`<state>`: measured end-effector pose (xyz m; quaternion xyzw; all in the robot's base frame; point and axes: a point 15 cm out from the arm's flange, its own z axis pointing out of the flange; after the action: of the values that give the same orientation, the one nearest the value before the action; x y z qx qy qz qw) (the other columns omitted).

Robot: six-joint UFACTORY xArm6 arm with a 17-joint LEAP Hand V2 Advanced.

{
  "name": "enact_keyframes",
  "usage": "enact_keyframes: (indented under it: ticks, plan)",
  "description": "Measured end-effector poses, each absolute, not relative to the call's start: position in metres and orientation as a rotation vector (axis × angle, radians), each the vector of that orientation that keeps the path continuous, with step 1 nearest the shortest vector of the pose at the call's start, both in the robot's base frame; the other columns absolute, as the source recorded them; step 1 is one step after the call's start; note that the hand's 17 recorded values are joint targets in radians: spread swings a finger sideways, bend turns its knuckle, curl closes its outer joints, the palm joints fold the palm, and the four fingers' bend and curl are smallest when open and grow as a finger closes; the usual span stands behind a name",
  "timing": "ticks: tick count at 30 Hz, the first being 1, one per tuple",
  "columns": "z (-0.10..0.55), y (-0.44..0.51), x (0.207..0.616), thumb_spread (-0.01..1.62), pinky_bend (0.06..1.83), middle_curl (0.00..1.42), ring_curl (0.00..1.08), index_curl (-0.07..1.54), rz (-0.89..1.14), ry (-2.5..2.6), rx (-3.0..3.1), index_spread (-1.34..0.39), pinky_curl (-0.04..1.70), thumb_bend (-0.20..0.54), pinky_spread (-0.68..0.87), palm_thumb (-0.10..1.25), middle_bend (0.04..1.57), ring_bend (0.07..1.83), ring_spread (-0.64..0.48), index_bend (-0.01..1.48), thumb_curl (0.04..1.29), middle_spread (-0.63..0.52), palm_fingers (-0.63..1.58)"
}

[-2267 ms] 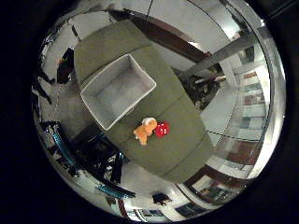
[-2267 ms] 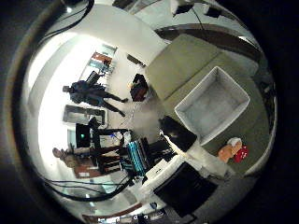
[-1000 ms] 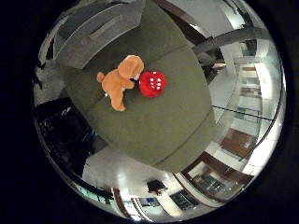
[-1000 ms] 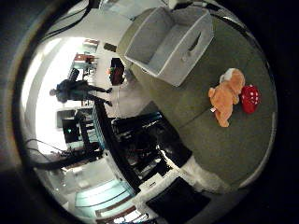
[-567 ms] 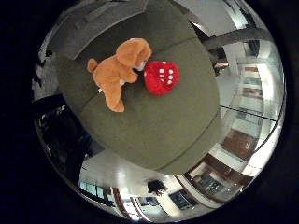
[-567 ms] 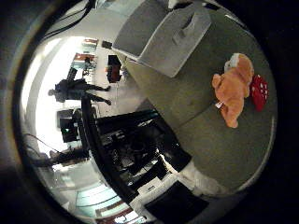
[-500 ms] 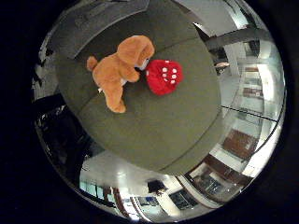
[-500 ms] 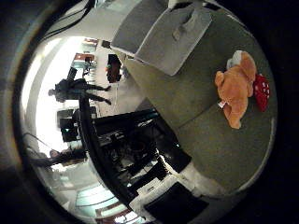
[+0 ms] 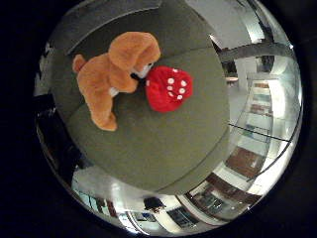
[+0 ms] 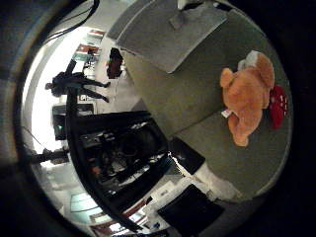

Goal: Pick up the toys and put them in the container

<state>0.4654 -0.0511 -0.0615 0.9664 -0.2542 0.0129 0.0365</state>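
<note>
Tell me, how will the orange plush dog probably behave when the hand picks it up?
The orange plush dog looks soft and stuffed, so it is probably light and will squash rather than slip. Its legs may dangle. It touches the red spotted toy, which may get nudged.

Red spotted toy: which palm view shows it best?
The little finger side palm view: the red spotted toy lies whole and unobstructed on the green cushioned surface, touching the orange plush dog. The thumb side palm view shows only a sliver of it behind the dog, near the view's edge.
</note>
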Motion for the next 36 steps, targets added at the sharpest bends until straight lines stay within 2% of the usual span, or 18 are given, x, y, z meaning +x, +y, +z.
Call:
enact_keyframes:
  ticks: [6, 36]
  plan:
    - [-0.052, -0.065, 0.487, 1.05, 0.51, 0.30, 0.27, 0.31, 0.122, -0.706, 2.966, -0.42, 0.11, -0.024, 0.22, 0.64, 0.19, 0.26, 0.03, 0.17, 0.33, -0.05, 0.11]
    - [-0.109, -0.047, 0.494, 1.03, 0.56, 0.30, 0.27, 0.30, 0.046, -0.559, 2.971, -0.43, 0.11, -0.025, 0.23, 0.65, 0.19, 0.30, 0.02, 0.17, 0.35, -0.05, 0.13]
